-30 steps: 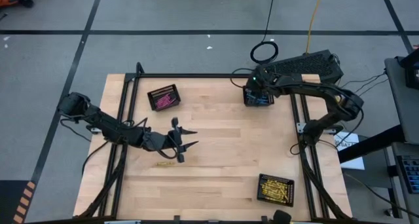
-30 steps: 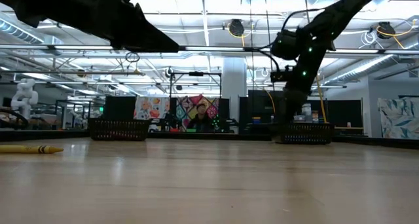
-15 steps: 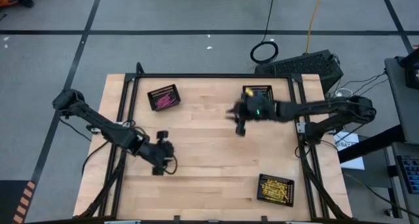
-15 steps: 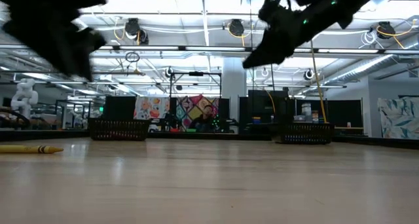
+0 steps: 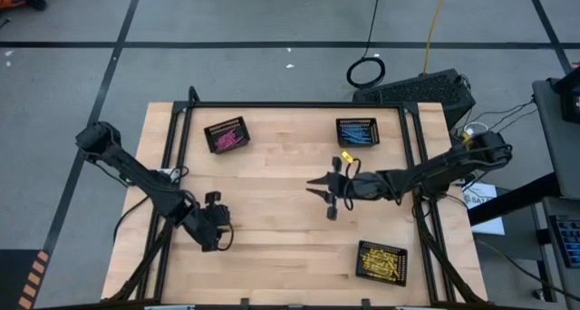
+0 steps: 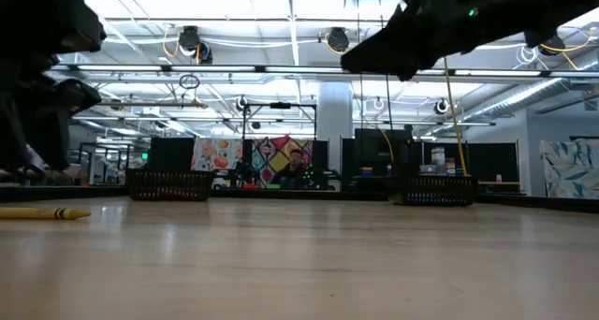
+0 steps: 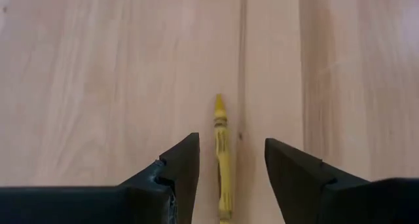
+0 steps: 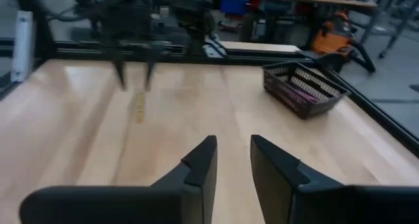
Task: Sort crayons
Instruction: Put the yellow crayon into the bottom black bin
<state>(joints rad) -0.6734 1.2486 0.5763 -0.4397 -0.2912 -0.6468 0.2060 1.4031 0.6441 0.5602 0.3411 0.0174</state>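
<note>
Crayons are mostly sorted: pink, blue & yellow lots are seen in separate baskets. One yellow crayon is left on worktop, between spread fingers of left end effector. Right end effector, empty, is held mid-worktop w/ a narrow gap.

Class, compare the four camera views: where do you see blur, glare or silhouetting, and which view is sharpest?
Left wrist view: sharpest, the yellow crayon crisp between the open left hand. Right wrist view: soft, with the crayon and pink-crayon basket hazy. Low view: bright ceiling lights leave the arms as dark, smeared silhouettes. High view: even light, though the right hand looks slightly smeared.
</note>
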